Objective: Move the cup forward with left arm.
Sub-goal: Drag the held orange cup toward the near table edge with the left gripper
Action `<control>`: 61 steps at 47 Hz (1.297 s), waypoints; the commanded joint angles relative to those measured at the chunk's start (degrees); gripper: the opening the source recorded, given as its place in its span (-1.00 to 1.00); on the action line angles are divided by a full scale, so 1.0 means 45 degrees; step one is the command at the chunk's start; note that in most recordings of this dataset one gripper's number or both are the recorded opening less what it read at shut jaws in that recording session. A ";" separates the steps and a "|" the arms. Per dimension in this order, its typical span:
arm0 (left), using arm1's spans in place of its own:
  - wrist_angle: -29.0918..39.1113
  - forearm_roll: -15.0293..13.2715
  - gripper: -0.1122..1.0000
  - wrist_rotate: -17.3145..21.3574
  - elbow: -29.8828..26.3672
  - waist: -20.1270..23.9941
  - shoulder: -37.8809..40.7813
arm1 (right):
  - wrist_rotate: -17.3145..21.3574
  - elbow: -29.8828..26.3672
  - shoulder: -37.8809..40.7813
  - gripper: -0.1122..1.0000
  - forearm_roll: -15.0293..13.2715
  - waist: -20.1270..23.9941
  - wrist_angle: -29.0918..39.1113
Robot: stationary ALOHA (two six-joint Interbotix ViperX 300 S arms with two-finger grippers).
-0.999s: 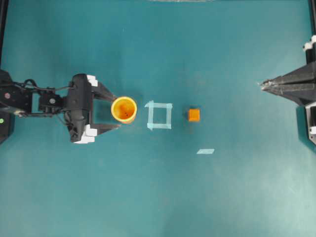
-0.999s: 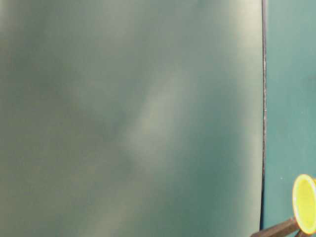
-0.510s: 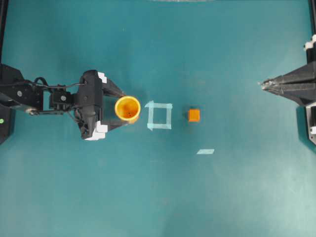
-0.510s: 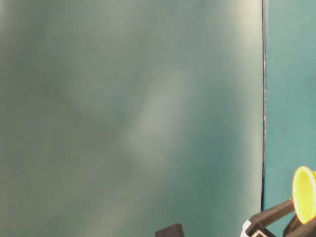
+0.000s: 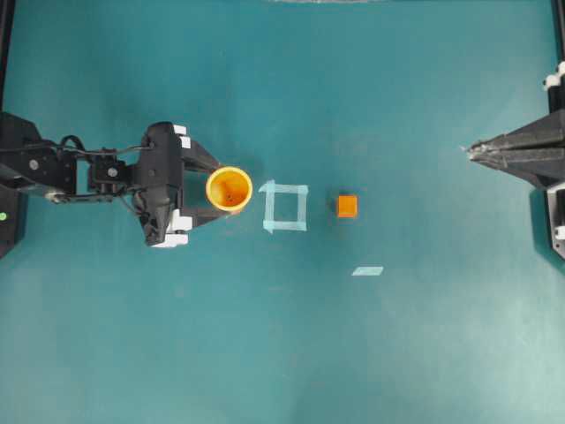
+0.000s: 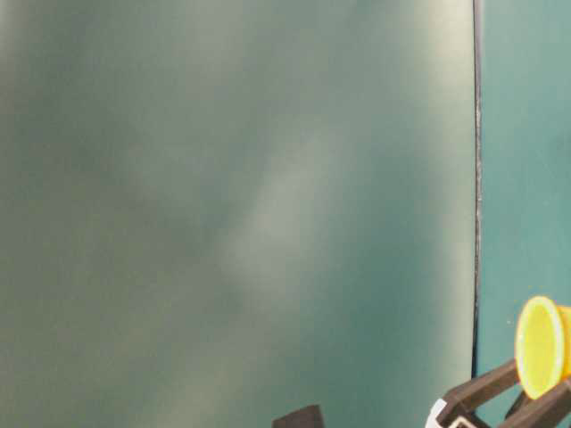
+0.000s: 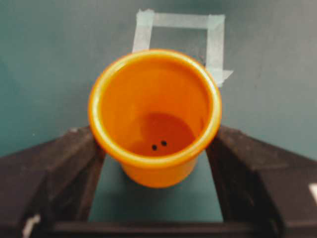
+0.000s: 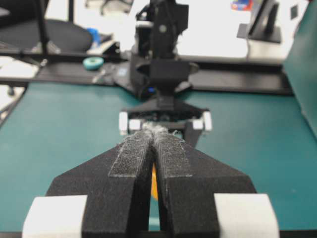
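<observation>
The cup point(image 5: 229, 190) stands upright on the bench point(image 5: 397, 353), at nine o'clock of the tape square point(image 5: 285, 206), with the left claw point(image 5: 214, 189) straddling it, one finger at either side. This looks like the grasping step: the fingers sit close to the wall, but I cannot tell whether they grip. Next it should close firmly, then carry the cup toward three o'clock without tipping it; the right claw point(image 8: 152, 136) rests pressed together, holding nothing.

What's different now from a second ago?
The left gripper slid toward the tape square and narrowed its fingers around the cup, nudging it slightly that way. Whether they clamp it yet is unclear. The orange cube, tape strip and shut right gripper stayed put.
</observation>
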 commanded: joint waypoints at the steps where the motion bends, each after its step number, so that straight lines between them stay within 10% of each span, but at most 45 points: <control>1: -0.0137 0.0020 0.37 0.0020 0.0020 -0.0098 -0.0566 | 0.0000 -0.0410 0.0039 -0.80 -0.0039 -0.0020 -0.0039; 31: -0.1367 0.0020 0.36 0.0039 0.1191 -0.0566 -0.1836 | 0.0039 -0.0488 0.0039 -0.80 -0.0039 -0.0020 0.0039; 61: -0.1797 -0.0547 0.37 -0.0156 0.1016 -0.3457 -0.1582 | 0.0000 -0.0664 0.0039 -0.80 -0.0039 -0.0020 0.0117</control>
